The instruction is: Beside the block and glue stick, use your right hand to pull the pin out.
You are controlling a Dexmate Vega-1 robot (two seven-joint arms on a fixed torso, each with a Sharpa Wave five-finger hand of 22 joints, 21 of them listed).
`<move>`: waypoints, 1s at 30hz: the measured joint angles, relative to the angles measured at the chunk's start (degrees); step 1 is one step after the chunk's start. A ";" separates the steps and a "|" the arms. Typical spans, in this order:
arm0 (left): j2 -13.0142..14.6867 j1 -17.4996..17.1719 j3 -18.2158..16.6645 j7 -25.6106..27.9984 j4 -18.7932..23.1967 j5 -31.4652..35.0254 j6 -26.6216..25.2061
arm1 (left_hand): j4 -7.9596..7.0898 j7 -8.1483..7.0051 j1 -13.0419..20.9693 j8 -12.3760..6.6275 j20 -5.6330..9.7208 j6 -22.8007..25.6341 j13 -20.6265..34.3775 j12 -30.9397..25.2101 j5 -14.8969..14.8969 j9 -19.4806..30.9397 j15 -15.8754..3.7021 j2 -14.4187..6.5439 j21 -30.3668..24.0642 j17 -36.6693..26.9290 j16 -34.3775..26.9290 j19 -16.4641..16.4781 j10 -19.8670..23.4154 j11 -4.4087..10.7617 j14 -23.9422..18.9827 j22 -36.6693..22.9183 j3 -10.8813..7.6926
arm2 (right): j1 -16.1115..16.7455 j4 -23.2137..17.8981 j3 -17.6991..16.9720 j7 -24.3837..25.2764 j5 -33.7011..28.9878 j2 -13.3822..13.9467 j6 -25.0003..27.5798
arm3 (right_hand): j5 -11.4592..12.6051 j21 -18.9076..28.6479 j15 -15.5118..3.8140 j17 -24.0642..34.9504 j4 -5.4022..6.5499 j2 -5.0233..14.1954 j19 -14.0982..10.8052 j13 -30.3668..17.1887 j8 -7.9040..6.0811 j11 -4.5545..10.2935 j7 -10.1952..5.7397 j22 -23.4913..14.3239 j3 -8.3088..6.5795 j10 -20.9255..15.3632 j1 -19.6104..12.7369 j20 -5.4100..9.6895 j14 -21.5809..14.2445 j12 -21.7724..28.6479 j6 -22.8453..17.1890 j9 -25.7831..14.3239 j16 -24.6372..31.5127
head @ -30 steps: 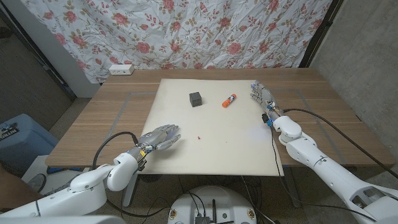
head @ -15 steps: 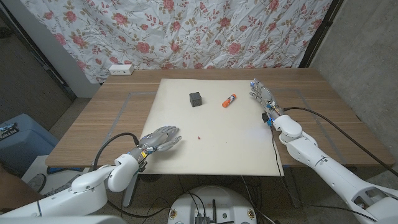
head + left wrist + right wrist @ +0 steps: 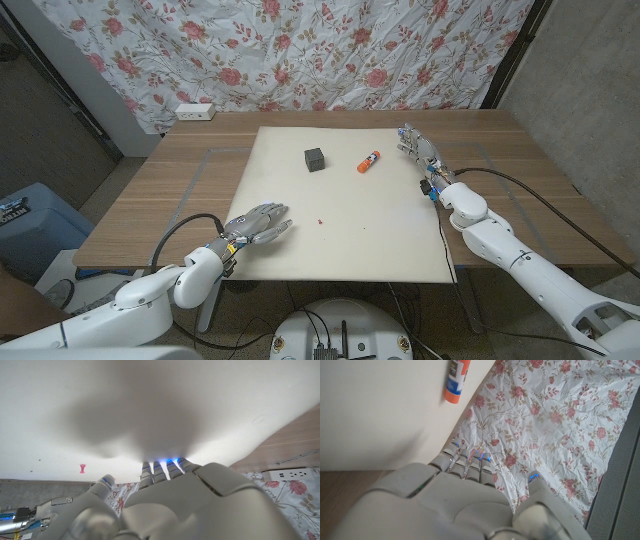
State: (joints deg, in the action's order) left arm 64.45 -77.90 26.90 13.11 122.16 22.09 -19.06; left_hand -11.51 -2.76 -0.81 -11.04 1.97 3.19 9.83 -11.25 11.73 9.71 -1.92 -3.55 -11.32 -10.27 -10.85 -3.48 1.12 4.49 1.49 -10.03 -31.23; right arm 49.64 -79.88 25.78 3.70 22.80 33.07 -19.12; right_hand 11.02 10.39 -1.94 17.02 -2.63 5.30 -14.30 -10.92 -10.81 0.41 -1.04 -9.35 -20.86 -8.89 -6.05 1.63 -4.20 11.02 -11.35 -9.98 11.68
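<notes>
A cream mat (image 3: 345, 205) covers the wooden counter (image 3: 180, 185). The right hand (image 3: 422, 152) holds nothing, its fingers (image 3: 410, 140) spread, with the orange glue stick (image 3: 367, 160) just beside them and the black block (image 3: 315, 159) farther off. The left hand (image 3: 256, 223) is empty too, fingers loosely apart, with the tiny red pin (image 3: 319, 217) near their tips.

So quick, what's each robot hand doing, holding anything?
Left hand: open, holding nothing, over the mat.
Right hand: open, holding nothing, at the mat's edge near the glue stick.

White, rounded arm shells on both sides, black cables trailing along them; left hand (image 3: 256, 224) and right hand (image 3: 421, 151) are metallic grey, fingertips glowing blue.
</notes>
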 measured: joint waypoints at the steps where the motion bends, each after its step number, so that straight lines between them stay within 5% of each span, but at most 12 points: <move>1: 0.01 0.01 0.00 -0.04 0.01 0.01 -0.04 | 0.00 0.00 0.00 0.00 -0.02 0.00 0.00 0.00 0.01 0.00 0.07 0.00 0.00 0.00 0.00 0.24 0.00 0.00 -0.08 0.00 0.00 | 0.04 -0.23 0.06 -0.01 -0.18 0.14 -0.02 | 0.00 0.00 0.00 -0.08 -0.06 0.00 0.00 0.01 0.00 0.00 0.00 0.00 0.06 0.00 0.00 0.00 0.00 0.00 0.00 0.00 0.00; 30: 0.77 1.10 0.56 -1.72 0.14 0.22 -0.73 | 0.48 0.52 0.00 0.02 0.07 1.75 -0.08 0.01 0.01 0.02 0.06 0.00 0.03 0.24 -0.23 0.95 1.15 -0.29 -1.71 0.25 -0.38 | -0.39 -6.14 3.04 -0.76 -11.80 4.07 -1.59 | 0.01 0.00 0.00 -0.92 -1.33 -0.01 0.00 -0.01 0.00 0.22 0.00 0.00 -0.25 -0.22 -0.93 0.00 -0.44 0.00 -0.62 0.00 0.28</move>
State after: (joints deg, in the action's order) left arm 65.22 -76.80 27.46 11.39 122.30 22.31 -19.79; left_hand -11.02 -2.24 -0.81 -11.03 2.04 4.95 9.76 -11.24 11.73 9.73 -1.85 -3.55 -11.29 -10.02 -11.08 -2.52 2.27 4.20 -0.22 -9.78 -31.61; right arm 49.25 -86.02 28.82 2.94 11.00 37.14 -20.71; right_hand 11.03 10.39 -1.94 16.10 -3.97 5.29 -14.31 -10.93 -10.81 0.63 -1.04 -9.35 -21.12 -9.11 -6.97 1.63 -4.64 11.02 -11.97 -9.98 11.96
